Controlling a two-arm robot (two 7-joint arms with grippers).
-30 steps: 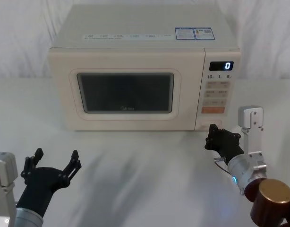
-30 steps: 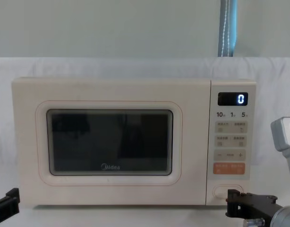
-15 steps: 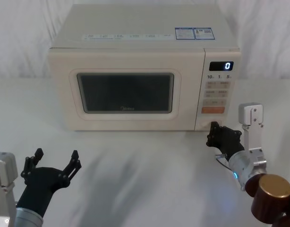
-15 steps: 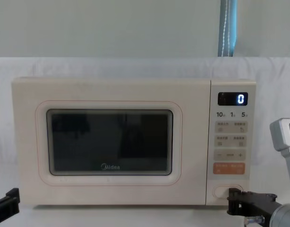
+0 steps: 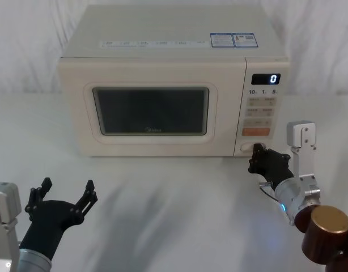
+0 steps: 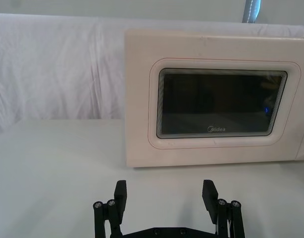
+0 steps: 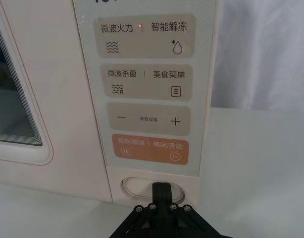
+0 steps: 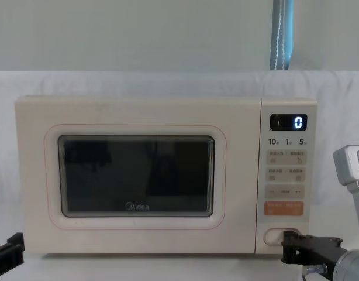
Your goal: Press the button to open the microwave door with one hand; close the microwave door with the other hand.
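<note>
The cream microwave door with its dark window is shut flush with the body; it also appears in the chest view as the door and in the left wrist view as the door. The wide white button sits at the bottom of the control panel. My right gripper is shut, and its black tip is pressed against the button's right half. From the head view, the right gripper meets the panel's lower corner at the button. My left gripper hangs open low at the front left, well short of the door.
The microwave stands on a white cloth-covered table with white drapery behind. An orange key lies just above the button, with beige keys higher up. The display reads 0. Open tabletop lies between my left gripper and the door.
My right gripper has moved forward and slightly up until its tip reaches the button. The door has stayed shut, and the left arm has not moved.
</note>
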